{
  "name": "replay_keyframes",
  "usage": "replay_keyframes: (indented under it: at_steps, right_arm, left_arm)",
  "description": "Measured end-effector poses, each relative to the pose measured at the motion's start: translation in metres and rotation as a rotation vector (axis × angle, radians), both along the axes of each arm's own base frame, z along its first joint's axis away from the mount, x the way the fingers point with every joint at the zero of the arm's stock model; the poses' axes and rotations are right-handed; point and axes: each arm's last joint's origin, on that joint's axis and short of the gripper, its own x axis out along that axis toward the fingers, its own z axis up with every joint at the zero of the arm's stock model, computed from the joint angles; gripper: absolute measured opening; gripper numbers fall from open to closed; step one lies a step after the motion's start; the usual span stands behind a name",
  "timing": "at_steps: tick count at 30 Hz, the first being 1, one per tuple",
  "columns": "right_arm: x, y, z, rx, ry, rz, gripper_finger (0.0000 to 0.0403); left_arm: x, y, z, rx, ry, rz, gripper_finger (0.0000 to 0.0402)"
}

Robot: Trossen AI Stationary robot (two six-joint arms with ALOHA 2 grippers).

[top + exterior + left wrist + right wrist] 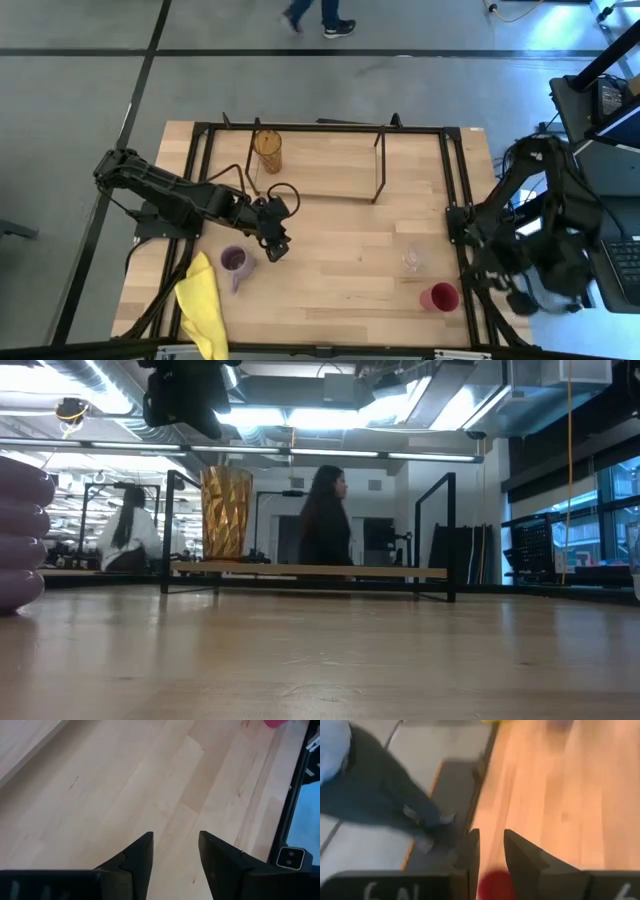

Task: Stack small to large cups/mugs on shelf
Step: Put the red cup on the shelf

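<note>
- Amber tumbler (267, 151): stands upright on the shelf (330, 190) at its left end; faceted and translucent, probably rigid, smooth and light; it is tall, so likely to tip if knocked.
- Purple mug (235, 261): on the table (340, 260) just beside the yellow cloth (203, 305), below the left gripper (277, 243); looks rigid and moderately heavy; take hold across the rim or body, since the handle is narrow for the jaws.
- Clear glass (413, 258): on the table toward the right, apart from the shelf; judged fragile and slippery; grip lightly across the wall.
- Red cup (439, 297): near the table's right edge, close to the right gripper (490, 852); probably light and stiff; grip across the rim.
- Left gripper: above bare table between shelf and mug; jaws released, holding nothing.
- Right gripper: at the table's right edge above the red cup; jaws parted by a narrow gap, empty.
- Writing: pale marks on the right gripper body, not legible; no brands or labels readable on the vessels.
</note>
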Motion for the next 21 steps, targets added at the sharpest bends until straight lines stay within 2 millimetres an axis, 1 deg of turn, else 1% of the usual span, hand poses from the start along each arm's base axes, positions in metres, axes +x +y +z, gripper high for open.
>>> replay_keyframes:
  at_steps: [2,4,6,8,11,13,17,21]
  right_arm:
    - [-0.001,-0.017,0.002,0.083,0.130,0.018,0.0090]
    - [-0.002,-0.030,0.006,0.190,0.233,0.039,0.0090]
    - [-0.001,-0.034,0.005,0.280,0.311,0.057,0.0090]
    - [0.003,-0.030,-0.006,0.311,0.407,0.068,0.0090]
    - [0.014,-0.022,-0.035,0.282,0.572,-0.004,0.0090]
    - [0.019,-0.022,-0.049,0.291,0.657,-0.087,0.0090]
    - [0.029,-0.015,-0.072,0.354,0.780,-0.273,0.0090]
    - [0.040,-0.011,-0.082,0.414,0.742,-0.303,0.0090]
  left_arm:
    - [0.000,0.000,0.000,0.005,0.000,-0.007,0.0152]
    - [0.000,0.000,0.000,0.008,0.000,-0.010,0.0152]
    - [0.000,0.000,0.000,0.016,0.000,-0.021,0.0152]
    - [0.000,0.000,0.000,0.023,0.000,-0.027,0.0152]
    - [0.000,0.001,0.000,0.046,-0.006,-0.011,0.0152]
    - [0.000,0.001,0.000,0.054,-0.008,-0.005,0.0152]
    - [0.000,0.000,0.000,0.056,-0.008,-0.010,0.0152]
    - [0.000,0.000,0.000,0.070,-0.007,-0.029,0.0152]
